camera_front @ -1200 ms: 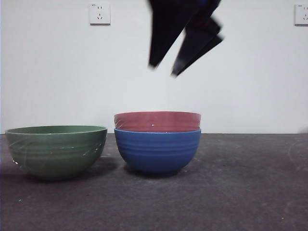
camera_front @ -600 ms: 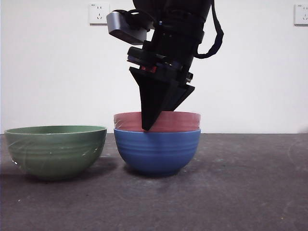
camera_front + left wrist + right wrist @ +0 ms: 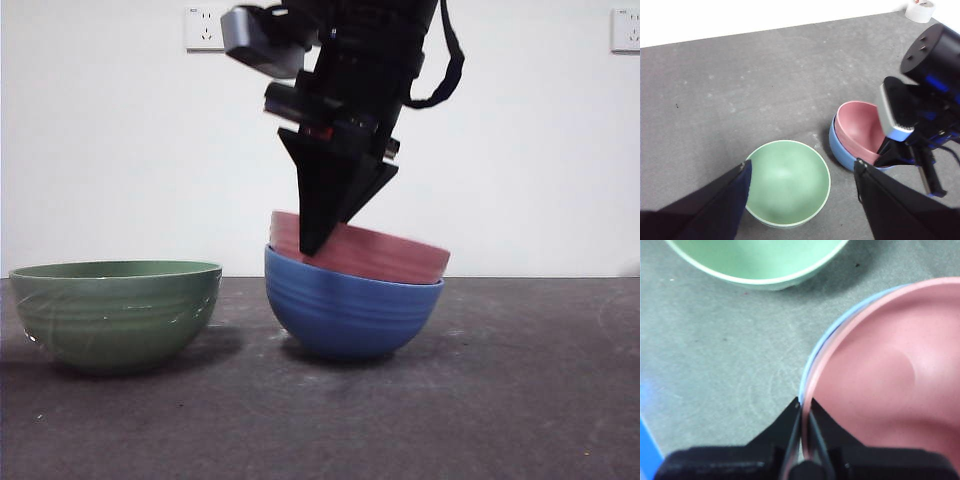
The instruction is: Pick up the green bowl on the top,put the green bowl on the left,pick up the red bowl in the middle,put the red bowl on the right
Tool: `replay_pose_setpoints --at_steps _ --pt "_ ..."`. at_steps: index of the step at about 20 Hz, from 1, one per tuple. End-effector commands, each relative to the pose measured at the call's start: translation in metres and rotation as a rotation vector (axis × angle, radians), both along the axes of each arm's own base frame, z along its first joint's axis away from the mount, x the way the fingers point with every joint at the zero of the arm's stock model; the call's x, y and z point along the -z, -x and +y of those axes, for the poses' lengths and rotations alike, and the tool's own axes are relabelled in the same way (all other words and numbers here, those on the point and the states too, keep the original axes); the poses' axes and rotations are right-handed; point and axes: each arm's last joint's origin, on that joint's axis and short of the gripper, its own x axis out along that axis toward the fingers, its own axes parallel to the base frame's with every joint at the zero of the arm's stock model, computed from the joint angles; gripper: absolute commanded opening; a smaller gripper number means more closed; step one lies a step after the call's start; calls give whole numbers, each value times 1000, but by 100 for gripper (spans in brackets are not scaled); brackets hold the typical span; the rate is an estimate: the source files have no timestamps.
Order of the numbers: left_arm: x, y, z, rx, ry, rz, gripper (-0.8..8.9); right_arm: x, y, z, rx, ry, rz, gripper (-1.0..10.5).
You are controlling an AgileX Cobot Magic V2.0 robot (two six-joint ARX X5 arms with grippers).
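Observation:
The green bowl [image 3: 115, 315] stands upright on the table at the left, empty; it also shows in the left wrist view [image 3: 787, 182] and the right wrist view [image 3: 755, 260]. The red bowl [image 3: 385, 255] sits tilted inside the blue bowl [image 3: 350, 315], its left rim raised. My right gripper [image 3: 312, 245] comes down from above and is shut on the red bowl's [image 3: 890, 370] left rim, with the jaws [image 3: 804, 407] on either side of it. My left gripper [image 3: 802, 165] is open and empty, high above the green bowl.
The blue bowl [image 3: 837, 150] leans a little under the red bowl [image 3: 860, 125]. A roll of white tape [image 3: 919, 10] lies at the table's far corner. Two wall sockets [image 3: 207, 28] are on the white wall behind. Dark grey table [image 3: 520, 400] spreads to the right.
My right gripper came down from above and closed on the red bowl's left rim. The red bowl is now tilted, and it and the blue bowl have shifted slightly right.

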Motion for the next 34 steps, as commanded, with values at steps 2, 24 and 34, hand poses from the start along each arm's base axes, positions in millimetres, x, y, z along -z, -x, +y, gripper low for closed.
replay_pose_setpoints --at_steps 2,24,34 --pt "0 0 0 2 -4 -8 346 -20 6 -5 -3 -48 -45 -8" --pt "-6 -3 -1 4 24 -61 346 -16 53 -123 618 -60 -95 -9" --pt "-5 -2 -1 11 21 -49 346 35 20 -96 487 -22 14 -9"
